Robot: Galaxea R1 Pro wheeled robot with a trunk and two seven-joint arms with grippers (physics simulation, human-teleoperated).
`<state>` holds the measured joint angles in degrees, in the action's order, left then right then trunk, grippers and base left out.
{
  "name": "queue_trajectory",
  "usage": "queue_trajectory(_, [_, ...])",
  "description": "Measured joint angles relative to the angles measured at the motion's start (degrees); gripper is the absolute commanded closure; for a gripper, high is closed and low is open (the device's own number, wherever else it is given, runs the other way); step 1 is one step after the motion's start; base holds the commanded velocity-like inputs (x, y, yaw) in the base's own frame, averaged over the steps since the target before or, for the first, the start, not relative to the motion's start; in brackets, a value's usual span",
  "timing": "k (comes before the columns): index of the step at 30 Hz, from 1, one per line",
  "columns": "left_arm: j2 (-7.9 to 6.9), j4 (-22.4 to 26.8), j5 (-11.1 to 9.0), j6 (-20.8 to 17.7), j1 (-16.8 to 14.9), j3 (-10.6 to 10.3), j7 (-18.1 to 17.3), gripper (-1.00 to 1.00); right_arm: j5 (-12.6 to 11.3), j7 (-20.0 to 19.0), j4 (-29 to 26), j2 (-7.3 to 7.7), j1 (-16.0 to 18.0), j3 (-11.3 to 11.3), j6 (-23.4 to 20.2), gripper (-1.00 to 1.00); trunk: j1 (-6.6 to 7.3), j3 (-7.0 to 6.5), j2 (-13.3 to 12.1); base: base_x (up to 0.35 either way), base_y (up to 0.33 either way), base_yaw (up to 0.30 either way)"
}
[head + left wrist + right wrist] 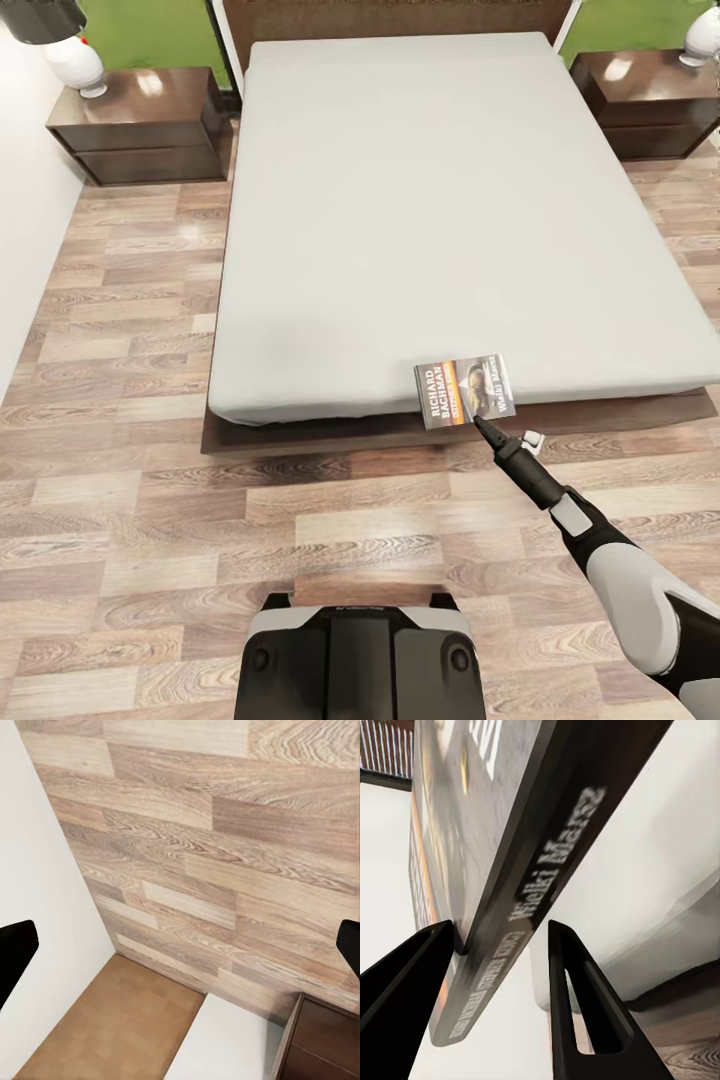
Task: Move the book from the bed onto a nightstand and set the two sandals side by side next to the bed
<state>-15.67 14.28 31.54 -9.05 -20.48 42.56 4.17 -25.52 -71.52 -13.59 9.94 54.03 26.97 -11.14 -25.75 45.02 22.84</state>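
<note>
Head view, bed (450, 220): we record a pale mattress on a dark wooden platform frame, with the headboard at the far side.
Book (465, 391): we find it at the near edge of the mattress, toward the right, cover up, overhanging the edge a little; "RICHARD" reads beside its orange band.
Right end effector (482, 424): we see it just at the book's near edge, the arm reaching in from the lower right.
Right wrist view, book (510, 870): we see the spine standing between the two dark fingers (577, 997); one finger meets the cover side, a narrow gap shows at the other. We log the jaws as parted around the book, not clamped on it.
Nightstands: we list one left of the bed (140, 125) and one right of it (650, 100), each carrying a white lamp (78, 62).
Left wrist view, left end effector (180, 941): we note the dark fingertips at opposite picture edges, spread wide, nothing between them, above the wood-plank floor (225, 840) by a white wall (37, 870).
</note>
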Motion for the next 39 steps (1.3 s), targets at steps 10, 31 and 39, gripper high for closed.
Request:
queue_trajectory(10, [1.19, -0.08, 0.02, 1.05, 0.02, 0.00, 0.00, -1.00, 0.00, 0.00, 0.00, -0.68, 0.00, -0.05, 0.09, 1.00, 0.00, -0.85, 0.00, 0.000, 0.000, -0.062])
queue_trajectory(31, [3.33, -5.44, -0.42, 5.48, 1.06, 0.04, 0.29, -1.00, 0.00, 2.79, 0.00, -1.21, 0.00, -0.05, 0.21, 1.00, 0.00, -2.73, 0.00, 0.000, 0.000, -0.064])
queue_trajectory(39, [3.28, -5.71, -0.64, 5.62, 1.94, 0.19, 0.47, -1.00, 0.04, 2.97, -0.02, -1.53, 0.00, -0.03, 0.21, 1.00, 0.00, -3.45, 0.00, 0.000, 0.000, -0.065])
